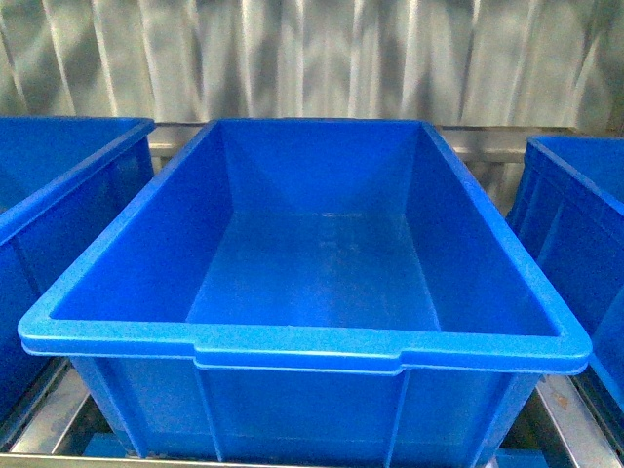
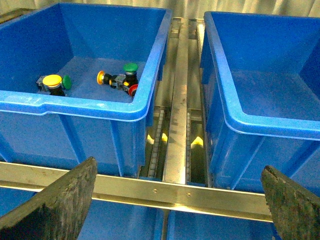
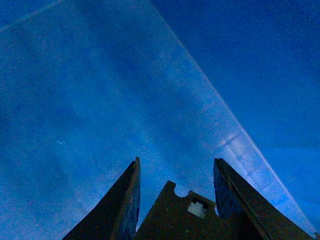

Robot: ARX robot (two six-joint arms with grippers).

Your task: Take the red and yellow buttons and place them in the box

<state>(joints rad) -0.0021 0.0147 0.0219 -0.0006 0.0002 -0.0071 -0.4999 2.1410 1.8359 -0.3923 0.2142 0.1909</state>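
Note:
In the left wrist view, a blue box (image 2: pixel 150 80) holds several buttons: a yellow-capped one (image 2: pixel 52 81) with a green cap (image 2: pixel 67 82) beside it, another yellow-capped one (image 2: pixel 101 77), a green-capped one (image 2: pixel 130 68) and a red cap (image 2: pixel 133 90) by the near wall. My left gripper (image 2: pixel 175 207) is open and empty above a metal rail, in front of that box. My right gripper (image 3: pixel 177 162) is shut on a button (image 3: pixel 175 215). Only its dark body with a white mark shows; its cap is hidden. The large blue box (image 1: pixel 302 341) in the front view is empty.
Blue boxes stand to the left (image 1: pixel 58 185) and right (image 1: pixel 575 214) of the middle box. A metal rail frame (image 2: pixel 175 125) runs between the boxes, under my left gripper. The right wrist view shows only a blue box surface (image 3: pixel 150 75) close by. Neither arm shows in the front view.

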